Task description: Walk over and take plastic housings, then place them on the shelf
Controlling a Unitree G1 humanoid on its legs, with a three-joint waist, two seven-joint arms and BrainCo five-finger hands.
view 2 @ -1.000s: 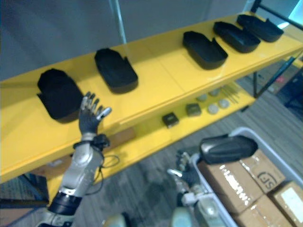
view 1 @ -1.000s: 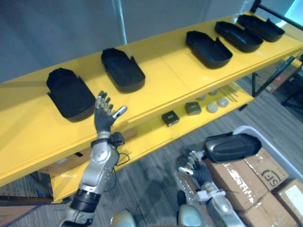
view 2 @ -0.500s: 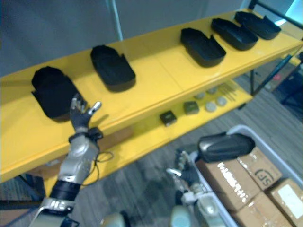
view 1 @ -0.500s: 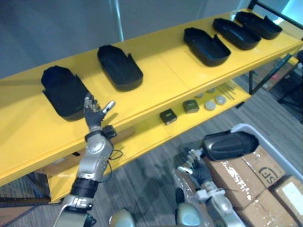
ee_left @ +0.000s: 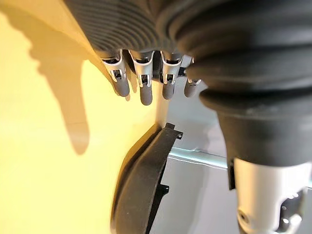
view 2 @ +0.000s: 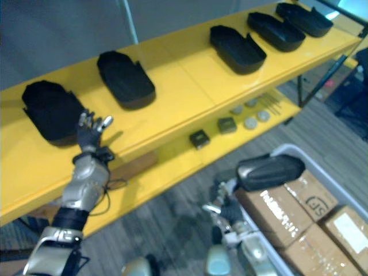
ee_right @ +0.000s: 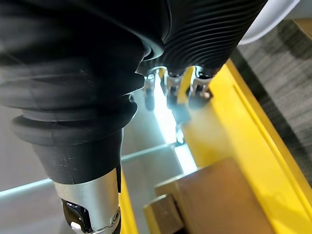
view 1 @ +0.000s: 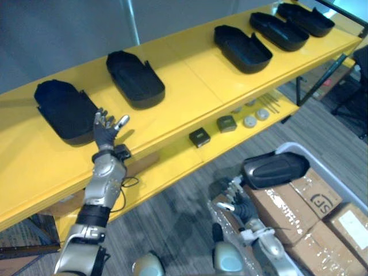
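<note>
Five black plastic housings lie in a row on the yellow top shelf (view 1: 190,75), from the leftmost one (view 1: 64,109) to the far right one (view 1: 305,17). My left hand (view 1: 107,131) is raised open at the shelf's front edge, just right of the leftmost housing and not touching it. In the left wrist view its straight fingers (ee_left: 145,90) hang over the yellow surface, with a housing (ee_left: 141,185) beyond them. A sixth housing (view 1: 273,169) lies on top of cardboard boxes at the lower right. My right hand (view 1: 233,199) hangs low just left of it, fingers relaxed and holding nothing.
The lower shelf carries two small dark boxes (view 1: 199,138) (view 1: 226,123) and several round discs (view 1: 256,117). Cardboard boxes (view 1: 305,198) fill a pale bin (view 1: 330,172) on the grey floor at the right. The right wrist view shows a yellow frame (ee_right: 229,136) and a wooden block (ee_right: 209,200).
The whole picture has shifted left as the camera moved. My left hand stays open beside the leftmost housing, lowered slightly. The right hand has stayed low beside the bin.
</note>
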